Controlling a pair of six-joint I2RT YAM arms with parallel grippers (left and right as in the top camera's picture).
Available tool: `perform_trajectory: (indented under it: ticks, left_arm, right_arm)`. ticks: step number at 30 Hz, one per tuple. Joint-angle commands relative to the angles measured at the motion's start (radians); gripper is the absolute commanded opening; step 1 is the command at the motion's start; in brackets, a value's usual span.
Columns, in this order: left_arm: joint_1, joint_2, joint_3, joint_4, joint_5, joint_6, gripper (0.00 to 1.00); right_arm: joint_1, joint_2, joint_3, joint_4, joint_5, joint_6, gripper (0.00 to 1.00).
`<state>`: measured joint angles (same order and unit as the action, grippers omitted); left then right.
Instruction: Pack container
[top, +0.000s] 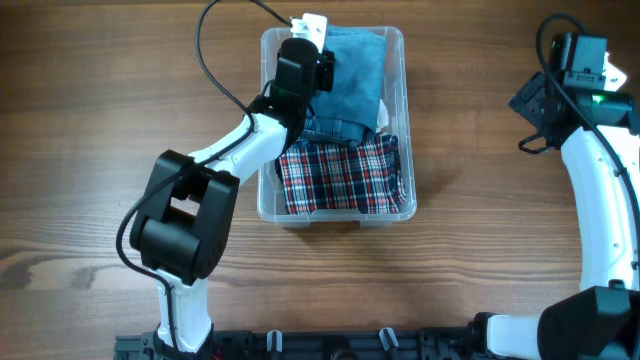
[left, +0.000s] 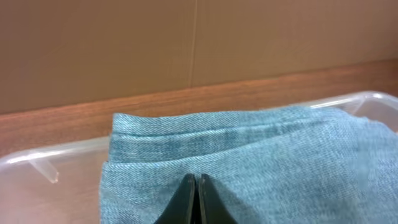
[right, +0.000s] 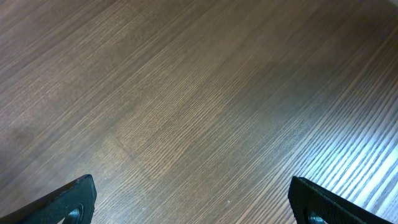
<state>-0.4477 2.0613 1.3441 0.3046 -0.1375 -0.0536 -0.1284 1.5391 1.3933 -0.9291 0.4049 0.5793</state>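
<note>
Brown wood-grain tabletop (top: 480, 150) was seen beneath everything, and the container (top: 402, 95), a clear plastic bin, was set on it. Inside the container, a folded blue denim cloth (top: 355, 70) was laid in the far half and a red, white and blue plaid cloth (top: 340, 180) in the near half, the two touching where they met. The left claw (left: 196, 185) was positioned over the container's far left corner, just above the denim. Its fingers were pressed together, closed, and no cloth was seen caught between the tips. Whether the tips were touched to the denim could not be told. The right claw (right: 193, 196) was positioned well apart from the container, off to its right, over bare wood. Its fingers were spread wide open and nothing was gripped by them.
</note>
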Motion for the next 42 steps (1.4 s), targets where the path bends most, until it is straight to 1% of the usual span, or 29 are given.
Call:
perform_trajectory:
  ticks: [1,4,7,11,15,17,20,24,37,42]
  left_arm:
    - [0.0,0.031,-0.009,-0.087,0.071,-0.045,0.04]
    - [0.0,0.051,-0.009,-0.145,0.09,-0.06,0.04]
    - [-0.003,0.056,-0.009,-0.167,0.1,-0.06,0.04]
    - [-0.025,0.024,-0.009,-0.121,0.1,-0.059,0.04]
    - [-0.065,-0.047,-0.009,-0.066,0.1,-0.059,0.04]
    - [-0.1,-0.09,-0.009,-0.056,0.1,-0.059,0.04]
    - [-0.145,-0.106,-0.009,-0.054,0.099,-0.058,0.06]
    - [-0.171,-0.078,-0.009,-0.084,0.1,-0.059,0.06]
    - [-0.179,0.09,-0.009,-0.16,0.104,-0.06,0.07]
    - [-0.18,0.08,-0.009,-0.14,0.103,-0.059,0.08]
  right_arm:
    - [-0.005,0.008,-0.01,0.002,0.013,0.004,1.0]
    - [-0.005,0.008,-0.01,0.002,0.013,0.003,1.0]
    - [-0.005,0.008,-0.01,0.002,0.013,0.004,1.0]
    - [-0.005,0.008,-0.01,0.002,0.013,0.003,1.0]
    - [-0.005,0.008,-0.01,0.002,0.013,0.004,1.0]
    - [-0.005,0.008,-0.01,0.002,0.013,0.004,1.0]
    - [-0.005,0.008,-0.01,0.002,0.013,0.004,1.0]
    - [-0.005,0.008,-0.01,0.002,0.013,0.004,1.0]
    - [-0.005,0.008,-0.01,0.002,0.013,0.003,1.0]
    - [-0.005,0.008,-0.01,0.002,0.013,0.004,1.0]
